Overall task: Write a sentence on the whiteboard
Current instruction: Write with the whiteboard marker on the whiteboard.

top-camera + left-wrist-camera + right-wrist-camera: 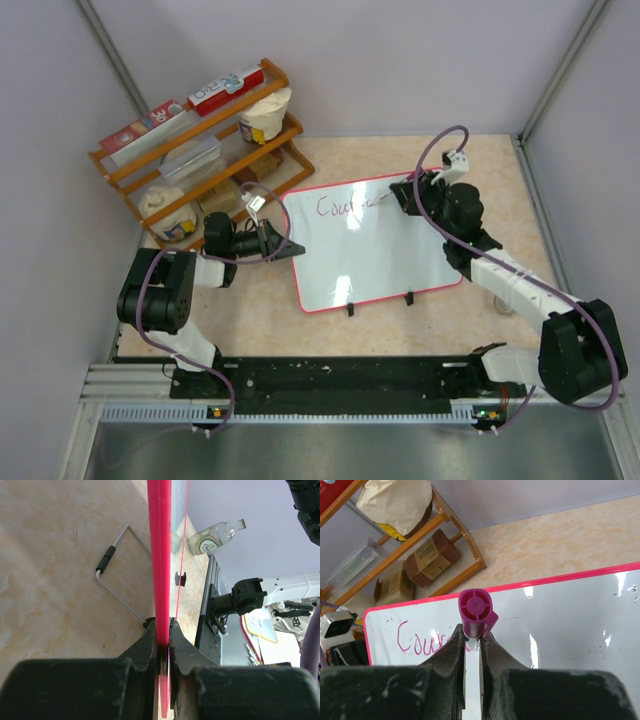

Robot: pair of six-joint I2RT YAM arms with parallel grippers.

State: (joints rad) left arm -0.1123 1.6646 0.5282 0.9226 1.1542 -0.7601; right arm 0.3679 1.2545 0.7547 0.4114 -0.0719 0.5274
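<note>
The whiteboard, white with a pink-red rim, stands tilted on the table in the top view. My left gripper is shut on its left edge; the left wrist view shows the red rim clamped between the fingers. My right gripper is shut on a purple marker, held over the board's upper part. The sentence so reads "Coura" in pink cursive near the top left; it also shows in the right wrist view, its end hidden behind my fingers.
A wooden rack with boxes, a tub and bags stands at the back left. Two black clips sit on the board's near edge. A wire stand is behind the board. A bottle stands beyond.
</note>
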